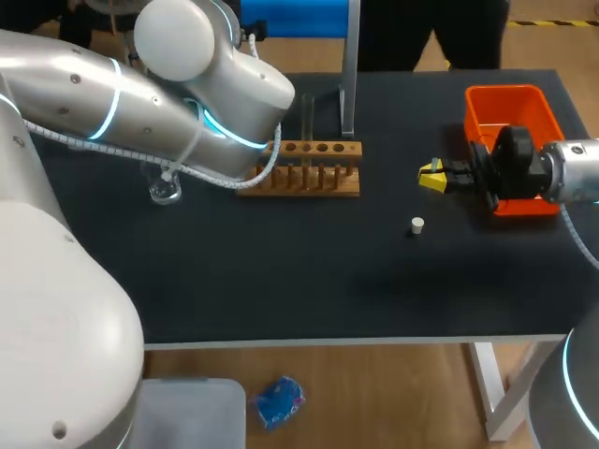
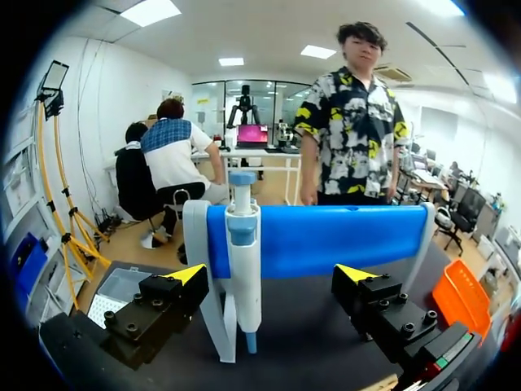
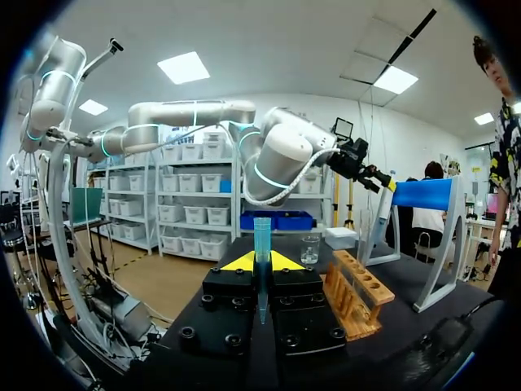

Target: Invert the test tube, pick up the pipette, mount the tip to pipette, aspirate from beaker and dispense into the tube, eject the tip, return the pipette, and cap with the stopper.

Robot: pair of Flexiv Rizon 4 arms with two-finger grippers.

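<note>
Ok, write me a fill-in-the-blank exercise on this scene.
The right gripper is ____ on the pipette tip.
The pipette hangs on a stand coloured ____.
The left gripper, facing the pipette, has its fingers ____.
The stopper on the table is coloured ____.
Missing: shut; blue; open; white.

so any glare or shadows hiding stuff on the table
Head view: no glare on the matte table, but the clear test tube and beaker barely stand out. Left wrist view: pipette evenly lit. Right wrist view: tip evenly lit too.
</note>
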